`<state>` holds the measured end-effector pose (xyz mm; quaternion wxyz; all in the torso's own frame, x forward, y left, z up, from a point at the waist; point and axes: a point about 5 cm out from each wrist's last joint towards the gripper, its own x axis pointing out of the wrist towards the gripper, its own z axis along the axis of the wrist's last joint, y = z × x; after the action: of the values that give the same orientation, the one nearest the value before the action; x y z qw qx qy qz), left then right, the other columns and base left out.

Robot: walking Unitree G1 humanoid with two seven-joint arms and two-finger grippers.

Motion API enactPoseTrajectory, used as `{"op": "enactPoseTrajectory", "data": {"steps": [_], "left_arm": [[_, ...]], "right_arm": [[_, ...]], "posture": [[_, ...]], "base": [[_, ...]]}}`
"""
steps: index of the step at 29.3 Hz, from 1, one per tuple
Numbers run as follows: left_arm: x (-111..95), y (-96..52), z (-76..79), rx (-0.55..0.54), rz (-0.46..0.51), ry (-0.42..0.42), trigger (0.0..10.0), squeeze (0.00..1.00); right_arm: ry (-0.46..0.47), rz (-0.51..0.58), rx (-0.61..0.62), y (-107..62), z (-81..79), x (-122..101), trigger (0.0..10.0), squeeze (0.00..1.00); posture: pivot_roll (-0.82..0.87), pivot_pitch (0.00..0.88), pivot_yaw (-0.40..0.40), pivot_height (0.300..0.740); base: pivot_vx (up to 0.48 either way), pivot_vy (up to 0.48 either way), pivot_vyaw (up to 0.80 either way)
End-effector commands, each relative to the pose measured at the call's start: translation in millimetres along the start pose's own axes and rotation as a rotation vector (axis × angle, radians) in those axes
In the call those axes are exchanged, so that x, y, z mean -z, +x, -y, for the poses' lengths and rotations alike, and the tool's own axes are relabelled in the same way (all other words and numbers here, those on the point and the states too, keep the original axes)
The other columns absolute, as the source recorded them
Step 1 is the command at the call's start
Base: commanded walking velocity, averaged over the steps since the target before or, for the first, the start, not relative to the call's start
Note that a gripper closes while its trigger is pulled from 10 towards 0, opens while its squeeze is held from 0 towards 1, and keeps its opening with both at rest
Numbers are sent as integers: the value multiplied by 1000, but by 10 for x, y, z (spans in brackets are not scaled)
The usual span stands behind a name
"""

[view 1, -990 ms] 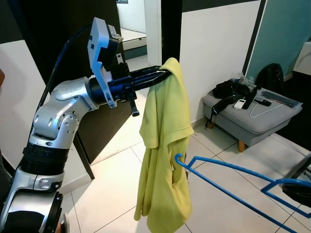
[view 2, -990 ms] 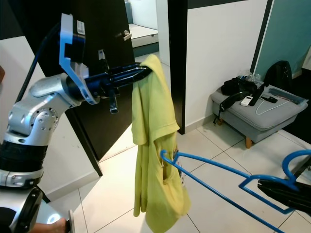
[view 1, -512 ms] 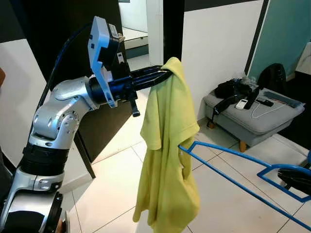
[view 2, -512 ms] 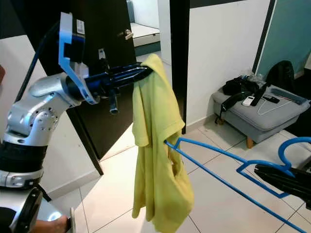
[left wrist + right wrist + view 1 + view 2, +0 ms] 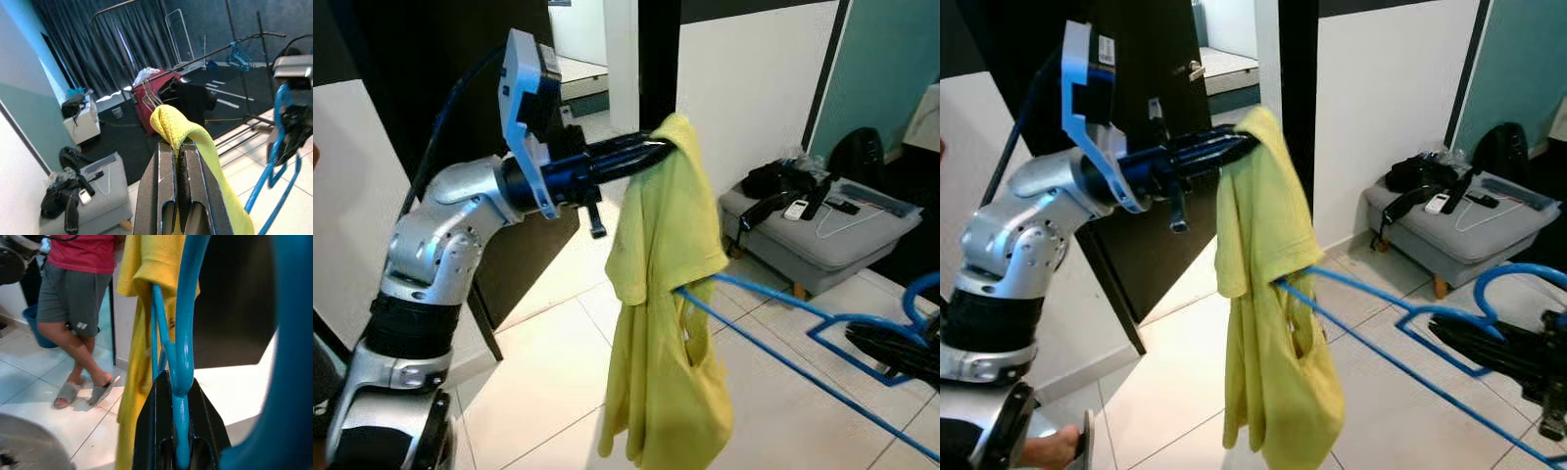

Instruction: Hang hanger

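Note:
A yellow shirt [image 5: 668, 313] hangs from my left gripper [image 5: 658, 150], which is raised at chest height and shut on the cloth near its top; the left wrist view shows the fabric [image 5: 178, 128] pinched between the black fingers. My right gripper [image 5: 1474, 343] at the lower right is shut on a blue hanger [image 5: 1386, 323], and the right wrist view shows the hanger [image 5: 179, 357] clamped between the fingers. The hanger's far end touches the shirt just under a sleeve, about halfway down.
A dark door [image 5: 1151, 127] stands behind the left arm. A grey bench [image 5: 822, 240] with bags and cables sits against the white wall at the right. A person [image 5: 80, 293] in a red top and sandals stands beside me. Tiled floor lies below.
The hanger has risen and pushed further left, its tip now against the shirt under the sleeve. The shirt and left gripper sit slightly more to the right in the picture.

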<state>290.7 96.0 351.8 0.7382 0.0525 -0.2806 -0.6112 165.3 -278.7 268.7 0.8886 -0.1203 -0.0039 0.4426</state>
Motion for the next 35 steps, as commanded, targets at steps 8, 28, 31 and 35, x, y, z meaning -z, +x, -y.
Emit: {"op": "enactPoseTrajectory", "data": {"steps": [8, 28, 31, 35], "left_arm": [[-71, 11, -14, -6, 17, 12, 10000, 0], [-169, -133, -396, -244, -60, 131, 10000, 0], [-186, -134, -426, -240, -64, 143, 10000, 0], [-250, -121, -423, -165, -54, 153, 10000, 0]], "right_arm": [[-45, 57, 68, 90, 48, -7, 10000, 0], [42, 514, 180, 13, 74, -213, 10000, 0], [77, 465, 155, 83, 30, -98, 10000, 0], [97, 299, 136, 312, -58, 179, 10000, 0]], "posture": [[-113, 0, 69, 740], [-107, 0, 74, 740], [-103, 0, 76, 740], [-99, 0, 75, 740]], "base": [[0, 0, 0], [0, 0, 0], [0, 0, 0], [0, 0, 0]]}}
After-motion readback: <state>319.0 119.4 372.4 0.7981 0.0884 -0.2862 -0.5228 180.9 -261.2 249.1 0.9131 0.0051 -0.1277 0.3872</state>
